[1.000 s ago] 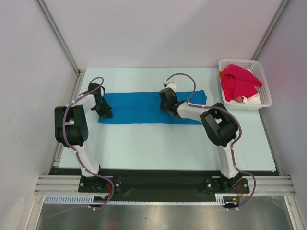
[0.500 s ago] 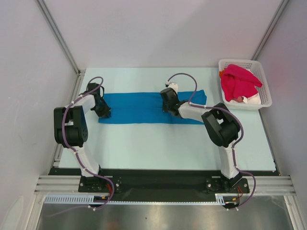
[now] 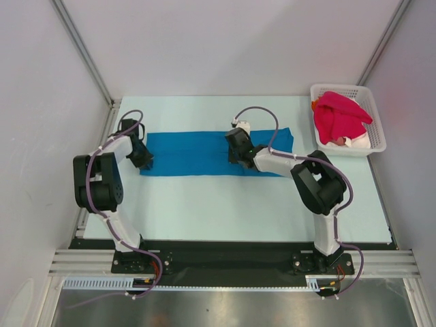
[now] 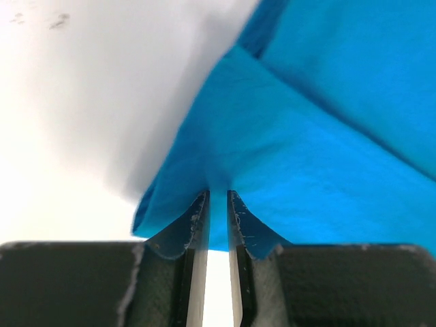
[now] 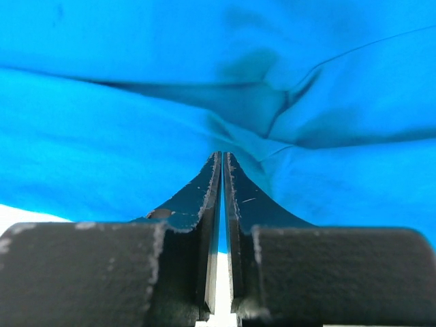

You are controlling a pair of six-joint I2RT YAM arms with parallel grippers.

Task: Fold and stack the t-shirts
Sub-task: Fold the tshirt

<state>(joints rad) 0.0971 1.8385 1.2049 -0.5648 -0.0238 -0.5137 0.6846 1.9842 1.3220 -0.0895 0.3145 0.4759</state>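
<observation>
The bright blue t-shirt (image 3: 194,153) lies on the table as a long folded strip. My left gripper (image 3: 145,161) sits at its left end and is shut over the shirt's left edge; the wrist view shows no cloth pinched between the fingers (image 4: 194,225). My right gripper (image 3: 236,157) sits over the strip right of its middle and is shut and empty, just over the blue cloth (image 5: 136,136). A crimson-pink t-shirt (image 3: 338,117) lies heaped in the basket, with bits of white (image 3: 354,142) and orange (image 3: 315,105) cloth beside it.
The white lattice basket (image 3: 373,109) stands at the table's back right corner. The pale table (image 3: 225,204) has a black strip along its near edge. Grey walls close the left, back and right.
Both grippers have shifted a little over the blue shirt. The strip stays spread in the same place.
</observation>
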